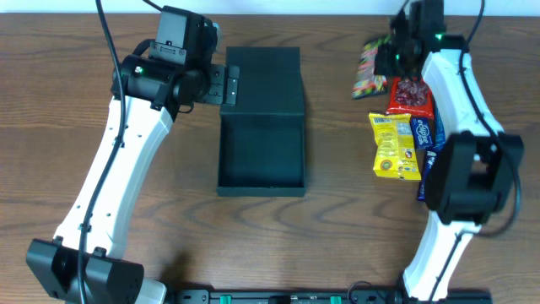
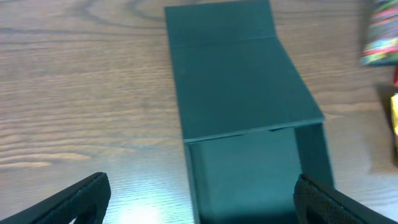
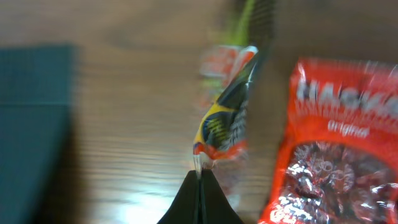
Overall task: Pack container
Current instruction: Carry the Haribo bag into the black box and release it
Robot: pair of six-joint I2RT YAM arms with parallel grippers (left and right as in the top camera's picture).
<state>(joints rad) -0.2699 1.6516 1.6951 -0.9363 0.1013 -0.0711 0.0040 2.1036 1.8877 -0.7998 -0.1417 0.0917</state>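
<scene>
container (image 1: 261, 148); right pincer (image 3: 200, 173) tight on packet (image 3: 222, 124)

Bare table (image 3: 137, 124) lies left of the right gripper (image 3: 200, 177). A colourful bag (image 3: 224, 124) blocks ahead, a red bag (image 3: 336, 143) right

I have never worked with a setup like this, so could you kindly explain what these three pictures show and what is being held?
These are two white robot arms at a wooden table, each ending in two fingers. One picture looks down from above; the other two come from small cameras on the wrists. In the middle lies a dark teal container, open, its lid folded back. To the robot's right lie snacks: a colourful packet, a red bag, a yellow packet and blue bars. The left fingers stand wide open by the container's lid, holding nothing. The right fingers are shut, pinching a corner of the colourful packet.
</scene>
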